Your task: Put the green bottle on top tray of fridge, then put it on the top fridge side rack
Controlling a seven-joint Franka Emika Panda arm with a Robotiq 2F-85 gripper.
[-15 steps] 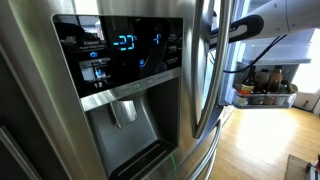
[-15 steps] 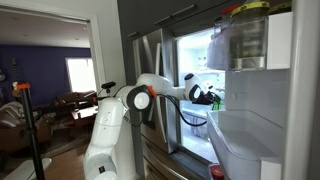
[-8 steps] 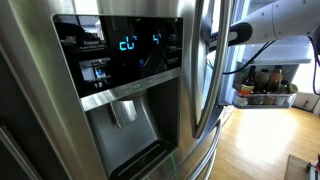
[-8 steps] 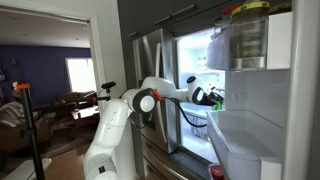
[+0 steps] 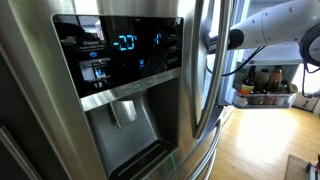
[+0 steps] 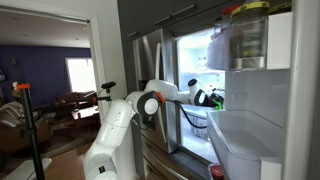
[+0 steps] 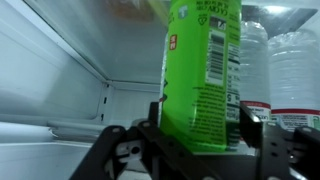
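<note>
In the wrist view the green bottle [image 7: 202,70] stands upright between my gripper's two fingers [image 7: 205,125], which close on its lower part inside the lit fridge. In an exterior view my gripper [image 6: 207,97] reaches into the open fridge [image 6: 195,60], with a bit of green at its tip [image 6: 215,99]. In an exterior view the fridge's steel door [image 5: 120,110] with its blue lit dispenser display fills the picture, and my arm [image 5: 265,25] goes in behind the handle. The bottle's cap is out of view.
Clear water bottles [image 7: 285,65] stand right beside the green bottle. A white fridge wall and shelf ledge [image 7: 70,95] lie to its other side. The open door's side racks [image 6: 250,130] hold a jar [image 6: 248,35] near the camera. Dark bottles [image 5: 268,80] stand in a rack on the open door.
My arm has reached a little farther into the fridge, carrying the gripper deeper inside. The fridge door has not moved.
</note>
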